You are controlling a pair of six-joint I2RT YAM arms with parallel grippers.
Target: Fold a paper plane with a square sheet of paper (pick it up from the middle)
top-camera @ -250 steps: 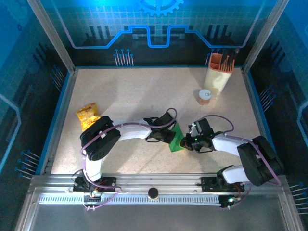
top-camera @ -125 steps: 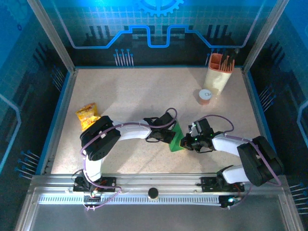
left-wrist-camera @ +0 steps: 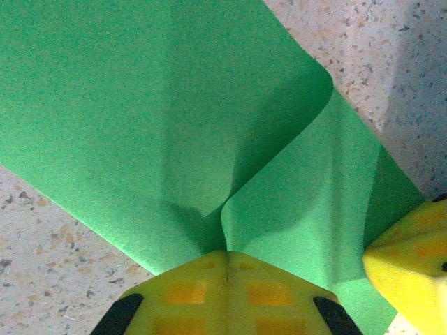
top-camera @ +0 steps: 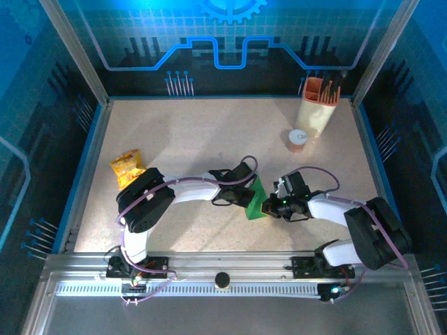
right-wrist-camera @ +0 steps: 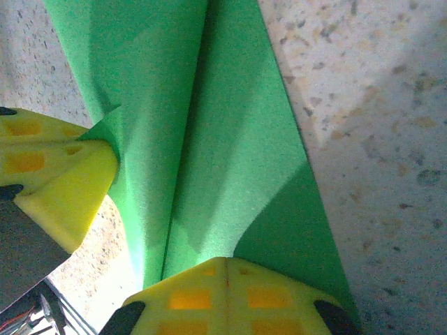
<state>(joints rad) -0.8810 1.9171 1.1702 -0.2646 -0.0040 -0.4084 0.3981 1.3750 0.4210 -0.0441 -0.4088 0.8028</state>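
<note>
Paper [left-wrist-camera: 174,105] is bright green and looks thin, light and floppy. It would likely crease or tear if tugged, so it is best pinched at a folded edge. It sits mid-counter [top-camera: 209,132], buckled up between both hands. Left hand [left-wrist-camera: 225,262] is clamped tight on one edge, right hand [right-wrist-camera: 227,269] clamped on the opposite end.

The paper [top-camera: 255,201] is thin, plain and bright green, folded into a narrower shape with a long crease down its length [right-wrist-camera: 202,139]. It is in the near half of the table, slightly right of the middle and well away from every edge. It is not flat: one layer bulges in a soft curl [left-wrist-camera: 279,118]. The left gripper [left-wrist-camera: 227,255] and right gripper [right-wrist-camera: 227,262] pinch it from opposite sides.
</note>
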